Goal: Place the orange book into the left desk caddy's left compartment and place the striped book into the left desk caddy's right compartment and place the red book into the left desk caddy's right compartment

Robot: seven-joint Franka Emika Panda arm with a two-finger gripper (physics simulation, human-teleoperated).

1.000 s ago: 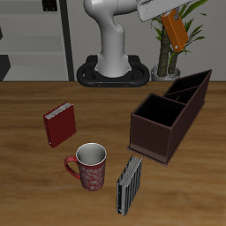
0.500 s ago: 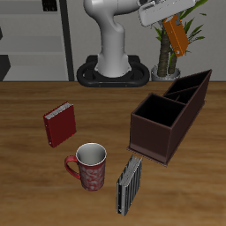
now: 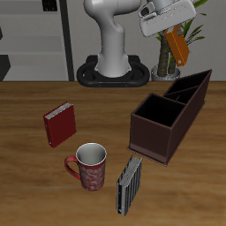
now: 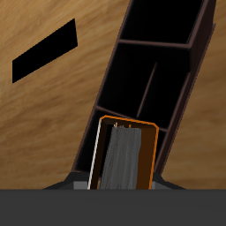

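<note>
Carrying the orange book [image 3: 178,44] above the left desk caddy [image 3: 168,119], we judge that we are in the first of three placements: the striped book [image 3: 129,184] leans upright near the bench's [image 3: 26,177] front edge beside the mug [image 3: 87,166], and the red book [image 3: 60,124] stands upright farther back, both well apart from the caddy and untouched.

To do this step well, we should line the book up over the left compartment [image 3: 196,86], the narrow section with the slanted divider at the caddy's taller end, before descending. The book hangs tilted from the pincer [image 3: 174,29], so we would bring its lower edge between the walls and divider, keep its flat faces parallel to the compartment's long walls, and lower slowly so a corner does not catch the rim. We should release only once the book is well inside. The large right compartment [image 3: 152,115] must stay free for the other two books.

The pincer is clamped on the orange book, which hangs directly beneath it; in the wrist view the book [image 4: 126,155] fills the space just below the fingers, with the caddy [image 4: 168,79] stretching away beyond it. The book is above the caddy's tall end, not yet inside any section.
</note>
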